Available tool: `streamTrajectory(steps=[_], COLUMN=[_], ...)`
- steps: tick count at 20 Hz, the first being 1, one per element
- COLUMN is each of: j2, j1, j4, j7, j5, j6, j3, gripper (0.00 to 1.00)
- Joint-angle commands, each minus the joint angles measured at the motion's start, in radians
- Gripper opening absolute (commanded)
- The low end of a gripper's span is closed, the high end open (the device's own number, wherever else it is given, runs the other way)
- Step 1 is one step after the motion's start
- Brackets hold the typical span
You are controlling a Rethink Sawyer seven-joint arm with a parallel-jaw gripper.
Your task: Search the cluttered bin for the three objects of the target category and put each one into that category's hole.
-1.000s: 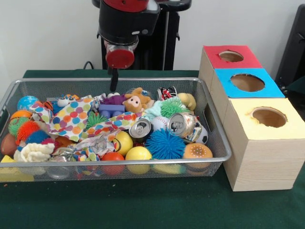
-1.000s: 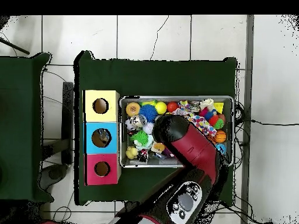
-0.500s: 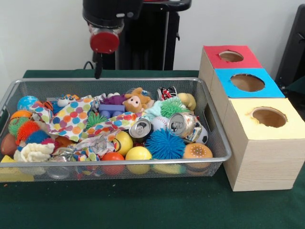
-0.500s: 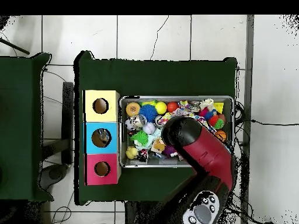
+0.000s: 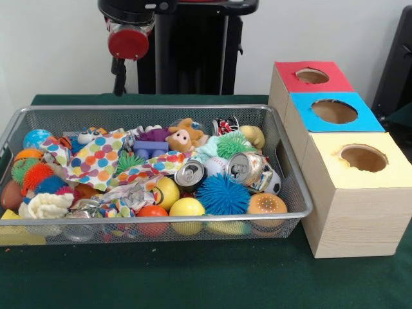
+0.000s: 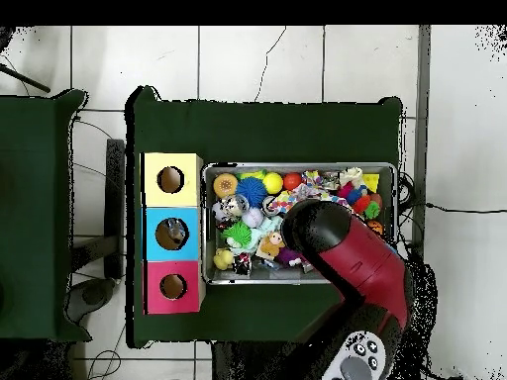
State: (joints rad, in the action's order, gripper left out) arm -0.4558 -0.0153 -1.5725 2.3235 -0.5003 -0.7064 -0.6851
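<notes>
The gripper [image 5: 119, 77] hangs above the bin's [image 5: 161, 111] back rim, left of centre in the front view, with nothing visibly in it; only a thin dark tip shows beneath the red disc of the arm [image 6: 342, 247], so whether it is open or closed cannot be told. The wire bin sits on the green table [image 5: 193, 277] and is packed with clutter. Two crushed cans [image 5: 248, 168] lie side by side near the middle, the right one beside a blue spiky ball [image 5: 222, 194] and a burger toy [image 5: 267, 205] at the front rim. Yellow balls [image 5: 187, 207] rest against the front mesh, and a polka-dot cloth [image 5: 96, 161] spreads over the left half. A plush toy [image 5: 187, 136] lies toward the back beside a purple block [image 5: 150, 149]. Just right of the bin stand three boxes in a row, each with a round hole on top: yellow box [image 5: 360, 193] nearest the camera, blue box [image 5: 331, 112] in the middle, red box [image 5: 309, 77] farthest. In the overhead view the arm covers the bin's middle
</notes>
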Motion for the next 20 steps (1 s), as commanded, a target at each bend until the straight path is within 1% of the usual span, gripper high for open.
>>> streamTrajectory(steps=[1, 4, 14, 20], j2=[0.061, 0.085, 0.14, 0.157], j1=[-0.01, -0.013, -0.049, -0.081], j4=[0.078, 0.104, 0.144, 0.15], j7=[0.105, 0.132, 0.2, 0.248], j5=[0.049, 0.051, 0.028, 0.009], j6=[-0.037, -0.036, -0.033, -0.039], j3=[0.124, 0.118, 0.095, 0.075], gripper=[1.0, 1.0, 1.0, 1.0])
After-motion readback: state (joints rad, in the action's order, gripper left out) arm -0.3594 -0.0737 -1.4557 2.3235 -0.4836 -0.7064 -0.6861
